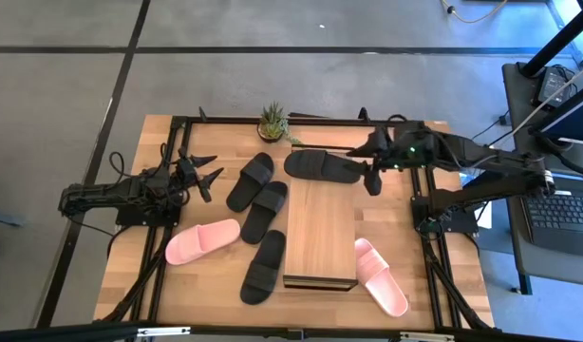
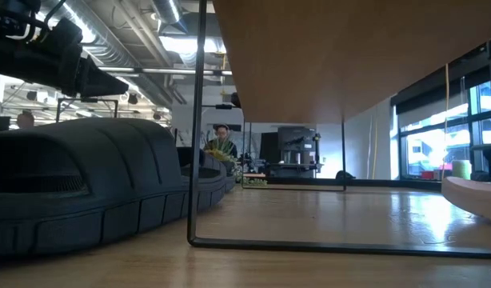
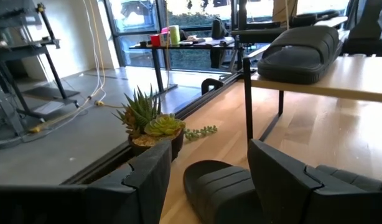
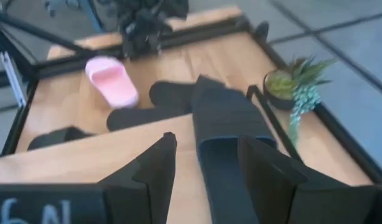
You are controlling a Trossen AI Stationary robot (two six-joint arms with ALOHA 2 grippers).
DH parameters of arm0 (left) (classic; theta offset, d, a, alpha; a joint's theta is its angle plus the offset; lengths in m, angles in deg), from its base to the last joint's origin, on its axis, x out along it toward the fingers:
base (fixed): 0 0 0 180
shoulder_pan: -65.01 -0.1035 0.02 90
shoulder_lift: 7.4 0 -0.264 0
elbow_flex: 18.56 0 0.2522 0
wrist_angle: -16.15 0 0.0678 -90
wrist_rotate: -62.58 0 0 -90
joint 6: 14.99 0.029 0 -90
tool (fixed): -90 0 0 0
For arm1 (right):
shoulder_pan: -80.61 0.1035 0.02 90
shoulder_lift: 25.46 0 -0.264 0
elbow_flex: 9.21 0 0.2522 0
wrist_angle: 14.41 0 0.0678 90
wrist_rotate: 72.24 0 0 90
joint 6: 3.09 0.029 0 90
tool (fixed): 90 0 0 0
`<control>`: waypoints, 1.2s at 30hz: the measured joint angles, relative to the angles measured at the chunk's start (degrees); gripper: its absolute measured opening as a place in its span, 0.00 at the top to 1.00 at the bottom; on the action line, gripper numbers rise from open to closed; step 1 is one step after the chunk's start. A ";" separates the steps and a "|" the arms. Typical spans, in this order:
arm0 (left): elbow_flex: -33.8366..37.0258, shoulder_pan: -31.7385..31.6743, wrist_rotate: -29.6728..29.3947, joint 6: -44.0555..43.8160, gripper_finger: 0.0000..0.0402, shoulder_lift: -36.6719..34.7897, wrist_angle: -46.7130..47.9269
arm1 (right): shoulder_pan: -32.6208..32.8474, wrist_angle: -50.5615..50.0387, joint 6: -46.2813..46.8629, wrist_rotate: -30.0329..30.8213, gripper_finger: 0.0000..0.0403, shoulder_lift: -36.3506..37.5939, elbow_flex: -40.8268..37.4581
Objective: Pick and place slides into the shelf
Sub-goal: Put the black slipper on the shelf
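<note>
**One black slide on the shelf, five more on the surface**

The right gripper (image 1: 371, 180) hangs over the far end of the shelf (image 1: 320, 237), just beside a black slide (image 1: 322, 166) that lies across that end. In the right wrist view its jaws stand partly open and hold nothing, with the slide between and below them. I judge this slide is either just placed or about to be adjusted, because it lies crosswise and hangs partly off the plank.

The left gripper (image 1: 208, 178) waits near the far left of the surface (image 1: 206, 285), jaws open and empty, pointing toward two black slides (image 1: 258, 195) beside the small potted plant (image 1: 272, 122).

Another black slide (image 1: 263, 266) lies near the shelf's left side. One pink slide (image 1: 202, 241) is on the left, the other pink slide (image 1: 381, 275) on the right.
</note>
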 joint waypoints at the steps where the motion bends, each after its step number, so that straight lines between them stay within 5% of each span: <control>1: 0.00 0.00 0.01 -1.12 0.49 0.00 0.01 | 0.24 2.82 0.82 0.37 0.57 1.24 -2.08; 10: 0.00 0.00 0.59 -9.41 0.49 0.00 -0.02 | 0.21 26.98 5.53 0.70 0.57 10.70 -20.73; 21: 0.13 0.02 9.09 1.29 0.49 3.18 -11.10 | 0.19 28.59 5.06 5.57 0.57 14.16 -22.92; 31: -3.99 0.04 11.25 2.00 0.49 22.34 -15.10 | 0.19 28.54 3.88 5.74 0.57 14.00 -22.92; 36: -11.00 0.04 11.24 12.97 0.49 33.56 -12.23 | 0.19 28.52 3.86 5.76 0.57 14.00 -22.92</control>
